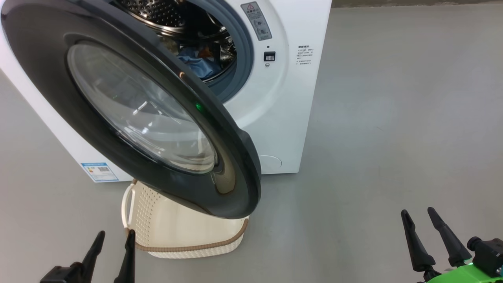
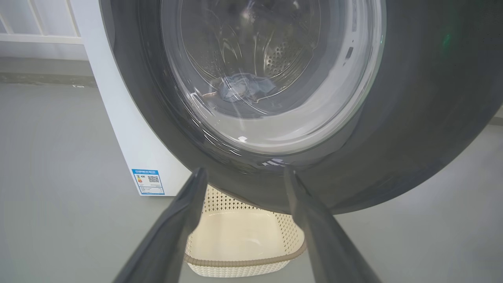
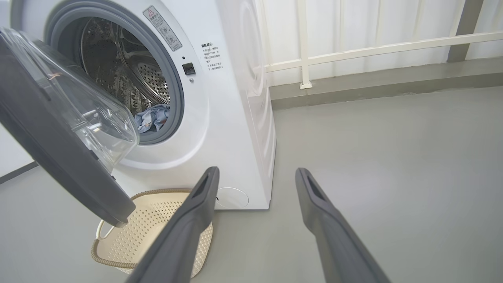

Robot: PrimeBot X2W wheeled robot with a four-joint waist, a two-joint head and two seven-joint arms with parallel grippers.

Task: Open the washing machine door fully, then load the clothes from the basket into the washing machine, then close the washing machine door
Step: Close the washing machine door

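Washing machine sits at 11–12 o'clock in the head view, its front facing 5 o'clock. Washing machine door is part open, hinged on the 9 o'clock side. Its outer face points toward the left gripper, and its free edge hangs at 5 o'clock over the basket. Basket is on the floor, long axis 9-to-3, just beside the left gripper at its 1 o'clock. Clothes lie low in the drum, well apart from both grippers. Right gripper is at 4 o'clock. Both grippers are spread wide, grasping nothing.

One washing machine, one door, one basket, one clothes bundle.
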